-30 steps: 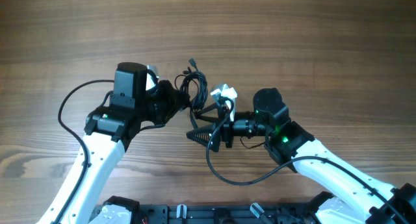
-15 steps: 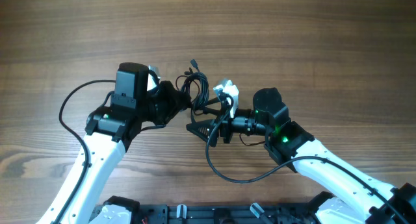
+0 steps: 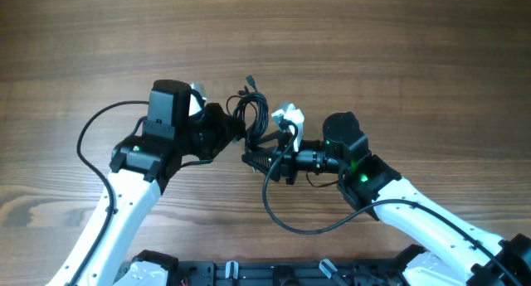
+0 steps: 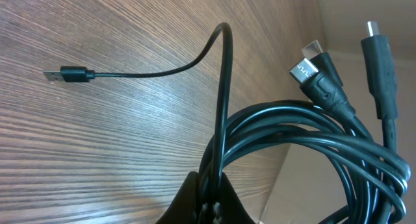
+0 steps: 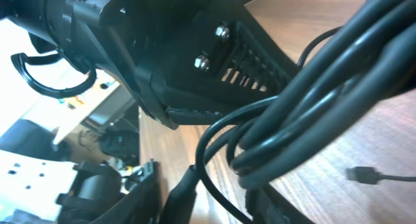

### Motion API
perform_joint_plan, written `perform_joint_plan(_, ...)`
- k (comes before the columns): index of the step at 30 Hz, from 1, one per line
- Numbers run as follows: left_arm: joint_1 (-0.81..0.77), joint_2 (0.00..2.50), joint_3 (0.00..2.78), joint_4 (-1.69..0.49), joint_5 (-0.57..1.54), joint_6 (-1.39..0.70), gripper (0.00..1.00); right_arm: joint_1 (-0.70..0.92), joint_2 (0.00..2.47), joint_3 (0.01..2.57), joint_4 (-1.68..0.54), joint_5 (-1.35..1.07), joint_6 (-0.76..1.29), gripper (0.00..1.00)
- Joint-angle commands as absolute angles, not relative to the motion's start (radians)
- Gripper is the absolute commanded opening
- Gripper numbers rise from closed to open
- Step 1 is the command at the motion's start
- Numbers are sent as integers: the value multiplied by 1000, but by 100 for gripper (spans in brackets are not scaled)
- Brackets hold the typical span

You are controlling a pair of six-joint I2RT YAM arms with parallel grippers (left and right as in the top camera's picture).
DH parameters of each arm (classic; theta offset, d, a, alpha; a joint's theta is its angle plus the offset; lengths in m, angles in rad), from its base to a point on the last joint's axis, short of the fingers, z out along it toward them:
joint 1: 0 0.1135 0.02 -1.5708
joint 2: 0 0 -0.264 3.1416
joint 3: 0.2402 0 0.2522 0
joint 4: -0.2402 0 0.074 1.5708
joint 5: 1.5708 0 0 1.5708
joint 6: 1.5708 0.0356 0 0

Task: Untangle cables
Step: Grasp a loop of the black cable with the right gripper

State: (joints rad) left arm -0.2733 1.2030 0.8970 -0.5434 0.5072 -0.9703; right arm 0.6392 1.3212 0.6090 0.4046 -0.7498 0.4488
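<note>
Two grippers meet over the cables (image 3: 247,110), which sit in a knotted coil about midway between the left and right edges of the surface (image 3: 398,54), well clear of every corner. The left gripper (image 3: 236,130) is clenched on the coil from the left-edge side; its wrist view shows several cords pinched together low in the frame, the loops fanning out to the right, and one thin cord arching away to a plug (image 4: 68,74) that hangs in the air above the wood. The right gripper (image 3: 259,157) has changed most over the last second; it has stayed almost in place beside the coil, but its jaws, spread wide before, have drawn in. They are not clamped yet; in its wrist view one finger (image 5: 185,185) shows a gap beside it, with a cord loop (image 5: 214,146) hanging into that gap. The coil itself has barely shifted.

My reading is that the right arm is lining up a second grip just beside the left one, so the two can pull apart and open the tangle; none of the cords is freed so far, and a grab that takes several strands at once would only tighten it.
</note>
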Motion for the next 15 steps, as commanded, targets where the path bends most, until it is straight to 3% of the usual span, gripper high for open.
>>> perform_joint_plan(1,-299,1201,911,-537,530,-951,4,642,1332,620,410,-786,508,45)
perform_joint_plan(5,-320,1201,911,-537,488,-958,4,643,1332,620,410,-786,581,49)
perform_joint_plan(15,-373,1199,911,-551,288,-999,4,627,1332,620,368,-778,587,16)
